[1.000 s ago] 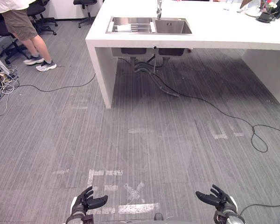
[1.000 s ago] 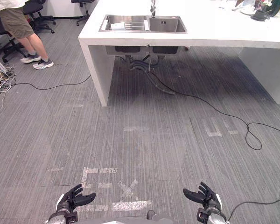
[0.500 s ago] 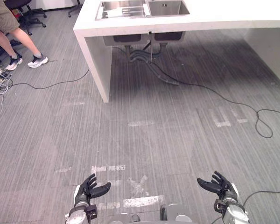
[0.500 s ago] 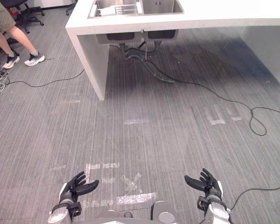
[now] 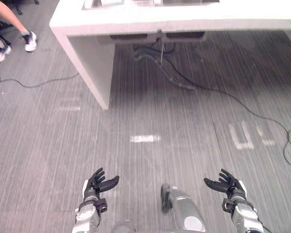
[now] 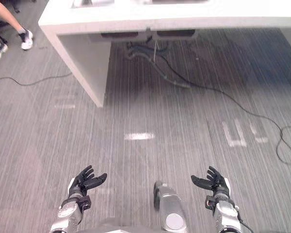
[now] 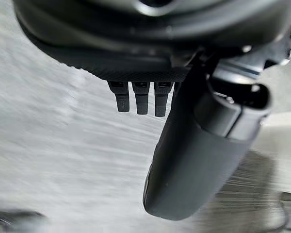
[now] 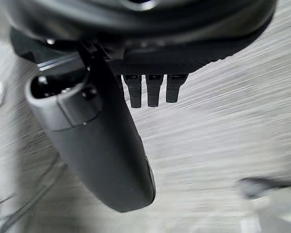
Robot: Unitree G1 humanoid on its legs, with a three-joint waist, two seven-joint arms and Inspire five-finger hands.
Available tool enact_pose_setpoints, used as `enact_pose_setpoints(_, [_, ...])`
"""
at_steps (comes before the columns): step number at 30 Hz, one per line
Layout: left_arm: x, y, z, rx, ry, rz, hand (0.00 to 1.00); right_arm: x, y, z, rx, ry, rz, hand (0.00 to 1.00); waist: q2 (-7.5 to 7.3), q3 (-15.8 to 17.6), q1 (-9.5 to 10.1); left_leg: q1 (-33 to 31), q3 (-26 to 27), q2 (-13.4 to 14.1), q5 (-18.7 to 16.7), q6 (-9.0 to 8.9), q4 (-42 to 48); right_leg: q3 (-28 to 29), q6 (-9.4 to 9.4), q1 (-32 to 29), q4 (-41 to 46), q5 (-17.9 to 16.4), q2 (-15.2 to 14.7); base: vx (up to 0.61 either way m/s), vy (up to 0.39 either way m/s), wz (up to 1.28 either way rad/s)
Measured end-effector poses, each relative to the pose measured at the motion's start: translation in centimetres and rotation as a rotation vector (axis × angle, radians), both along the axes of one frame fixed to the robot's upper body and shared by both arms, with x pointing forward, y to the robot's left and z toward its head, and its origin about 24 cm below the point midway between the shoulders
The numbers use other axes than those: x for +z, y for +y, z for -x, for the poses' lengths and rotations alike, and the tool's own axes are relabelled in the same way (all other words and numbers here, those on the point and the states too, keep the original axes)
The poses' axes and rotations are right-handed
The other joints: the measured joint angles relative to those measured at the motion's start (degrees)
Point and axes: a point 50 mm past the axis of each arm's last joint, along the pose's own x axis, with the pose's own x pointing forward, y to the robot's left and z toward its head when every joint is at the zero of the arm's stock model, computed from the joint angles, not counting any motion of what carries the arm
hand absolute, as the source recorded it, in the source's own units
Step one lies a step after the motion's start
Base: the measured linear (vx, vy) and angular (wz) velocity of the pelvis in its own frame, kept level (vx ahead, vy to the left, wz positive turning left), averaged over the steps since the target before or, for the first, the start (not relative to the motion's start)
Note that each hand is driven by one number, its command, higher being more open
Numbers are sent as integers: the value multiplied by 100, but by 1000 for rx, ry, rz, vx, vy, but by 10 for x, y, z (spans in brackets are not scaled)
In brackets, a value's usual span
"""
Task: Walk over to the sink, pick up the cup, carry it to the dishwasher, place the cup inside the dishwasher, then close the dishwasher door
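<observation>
Drawn nearer to the white counter [image 5: 184, 22] than a second ago, through the camera's own advance rather than any shift of the furniture; spans the far edge now, with the front strip of the steel sink [image 5: 99, 3] set into its top. Kept much as before: left hand [image 5: 98, 183] and right hand [image 5: 228, 184], both low and well short of the counter, well apart from each other, above grey striped floor [image 5: 48, 145]. Left hand seen from its wrist: fingers [image 7: 140, 99] straight and side by side, thumb [image 7: 194, 160] standing off from them, open and holding nothing. Right hand the same: fingers [image 8: 153, 92] straight, thumb [image 8: 102, 145] held apart, palm bare. Cannot tell where the cup lies. Beneath the counter: dark undersides of two basins [image 5: 136, 36], grey drain pipes [image 5: 150, 51] curling down to the floor. Off the counter's left end: a person's bare legs and white shoes [image 5: 29, 41]. Between the counter and the hands: one short white tape mark [image 5: 145, 139]; further tape strokes [image 5: 247, 136] nearer the counter's right side.
</observation>
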Motion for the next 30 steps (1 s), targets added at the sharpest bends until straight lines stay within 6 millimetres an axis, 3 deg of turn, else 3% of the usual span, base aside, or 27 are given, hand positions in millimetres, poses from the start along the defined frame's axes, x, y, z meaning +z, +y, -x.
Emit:
enact_pose_setpoints(3, [20,-9,-14,-13,-116,13,90,7,4,-5,-15,-66,-12,90,-83,26,121,-991,328,23,-103,131,-274,34,29,639,-676,-79,23,447,-119,2])
enact_pose_setpoints(6, [54,-18,-31,-41,-284,3,90,3,8,-2,-26,-51,-29,90,-113,51,269,-1414,479,-619,-147,178,-2886,31,141,1284,-1152,-222,-39,455,-3,5])
enact_pose_setpoints(7, [71,-21,-38,-31,-366,0,90,0,7,2,-33,-30,-29,90,-90,37,333,-1396,382,-952,89,54,-4268,73,241,1462,-1275,-331,-50,511,66,-17])
enact_pose_setpoints(8, [91,-24,-45,-16,-454,-2,90,-5,5,8,-43,-1,-29,90,-40,8,387,-1338,234,-1219,404,47,-5412,134,411,1629,-1353,-475,-17,538,93,-21])
enact_pose_setpoints(9, [101,-24,-47,-10,-499,-7,90,-8,5,12,-51,16,-31,90,-32,2,413,-1342,150,-1313,723,180,-5597,189,478,1707,-1352,-581,-15,565,138,-36])
enact_pose_setpoints(10, [119,-23,-50,2,-577,-33,90,-13,8,19,-60,48,-43,90,-158,-76,454,-1321,71,-1476,1178,537,-5376,320,664,1824,-1242,-810,-169,757,177,-27])
enact_pose_setpoints(11, [138,-23,-53,14,-656,-41,90,-16,9,24,-77,57,-51,90,-288,-155,415,-1406,118,-1612,986,752,-4955,462,845,1759,-841,-1020,-399,778,188,-19])
enact_pose_setpoints(12, [147,-25,-54,11,-696,-39,90,-15,8,25,-83,57,-48,90,-285,-163,394,-1421,146,-1635,812,789,-4718,581,873,1683,-523,-1036,-499,811,218,-18])
enact_pose_setpoints(13, [165,-28,-54,-2,-772,-66,90,-18,7,32,-99,78,-51,90,-303,-176,421,-1335,251,-1640,412,813,-4348,868,938,1374,467,-1022,-582,672,223,-21])
enact_pose_setpoints(14, [183,-28,-54,-8,-849,-105,90,-20,7,36,-97,90,-51,90,-337,-196,358,-1106,258,-1728,28,864,-4185,1055,1454,914,1875,-695,-706,660,212,-15])
enact_pose_setpoints(15, [191,-29,-56,-12,-885,-120,90,-20,8,37,-94,93,-52,90,-366,-212,317,-944,221,-1796,-108,884,-4180,1140,1673,659,2573,-428,-768,643,160,16])
enact_pose_setpoints(16, [205,-28,-58,-11,-942,-167,90,-22,11,40,-86,103,-60,90,-390,-225,239,-569,164,-1874,-336,902,-4210,1274,1607,198,3744,-349,-848,623,101,15])
enact_pose_setpoints(17, [215,-26,-57,7,-985,-204,90,-24,17,40,-68,105,-75,90,-371,-235,175,-93,140,-1859,-484,888,-4385,1200,1360,-198,4335,-489,-872,612,76,8])
enact_pose_setpoints(18, [220,-25,-56,17,-1007,-219,90,-24,20,39,-50,104,-82,90,-353,-243,127,147,113,-1836,-545,869,-4525,1132,1239,-371,4403,-559,-872,587,33,-4])
enact_pose_setpoints(20, [235,-23,-52,20,-1098,-292,90,-25,31,34,13,91,-102,90,-303,-269,102,894,82,-1693,-700,748,-4979,770,853,-1026,4033,-789,-874,609,-41,-5])
enact_pose_setpoints(22, [245,-22,-52,0,-1151,-336,90,-22,33,30,35,72,-109,90,-276,-259,80,1366,47,-1587,-780,636,-5245,602,815,-1523,3194,-809,-831,556,-114,12])
enact_pose_setpoints(23, [248,-19,-54,-9,-1163,-358,90,-21,32,29,39,61,-107,90,-228,-280,3,1588,-42,-1480,-872,496,-5366,633,865,-1801,2295,-732,-712,579,-177,50])
enact_pose_setpoints(24, [248,-16,-57,-16,-1157,-384,90,-20,31,29,43,60,-105,90,-221,-310,-78,1764,-84,-1392,-1027,285,-5377,766,883,-1898,1326,-346,-572,588,-192,58])
enact_pose_setpoints(25, [247,-14,-59,-25,-1144,-411,90,-21,28,35,42,74,-101,90,-229,-329,-91,1870,-100,-1371,-1132,189,-5356,844,832,-1891,1065,232,-523,610,-213,55])
enact_pose_setpoints(26, [239,-11,-63,-35,-1103,-439,90,-22,22,42,40,96,-85,90,-136,-376,-123,2010,-159,-1248,-1234,41,-5263,850,667,-1826,1197,563,-408,622,-205,18])
enact_pose_setpoints(27, [231,-4,-69,-54,-1032,-479,90,-19,13,42,49,102,-57,90,40,-459,-66,1975,-233,-1026,-1113,-43,-4959,755,484,-1776,1436,257,-323,630,-222,12])
enact_pose_setpoints(28, [230,-2,-73,-72,-1018,-496,90,-18,11,41,51,99,-51,90,41,-459,-74,1926,-236,-1012,-997,-108,-4772,726,429,-1723,1491,140,-333,607,-239,7])
enact_pose_setpoints(30, [230,-6,-83,-146,-988,-517,90,-14,4,43,60,98,-32,90,73,-440,-116,1534,-344,-851,-410,-186,-3614,555,302,-1264,1293,-39,-297,552,-253,34])
